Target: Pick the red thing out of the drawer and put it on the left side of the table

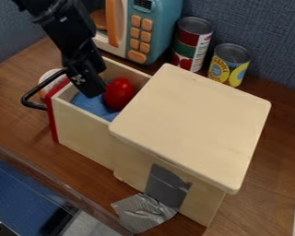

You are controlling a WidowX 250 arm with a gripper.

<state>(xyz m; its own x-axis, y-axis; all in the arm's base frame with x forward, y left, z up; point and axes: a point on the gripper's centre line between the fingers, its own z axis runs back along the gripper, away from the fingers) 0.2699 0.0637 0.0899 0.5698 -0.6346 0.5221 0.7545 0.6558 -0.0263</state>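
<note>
My black gripper (93, 86) hangs down over the open drawer (82, 131) of the light wooden box, coming from the upper left. A shiny, rounded red thing (120, 94) stands in the drawer just right of the gripper's lower end; whether the two touch I cannot tell. Blue cloth (96, 105) lies on the drawer's bottom, under and beside the red thing. To the left and in front of the drawer stretches the brown wooden table (20, 120).
The box's broad wooden top (190, 122) adjoins the drawer on the right. A black handle (30, 97) juts from the drawer's red front. Behind stand a toy microwave (140, 32), a red-and-green can (191, 44) and a yellow can (229, 64). Grey tape (144, 213) hangs low in front.
</note>
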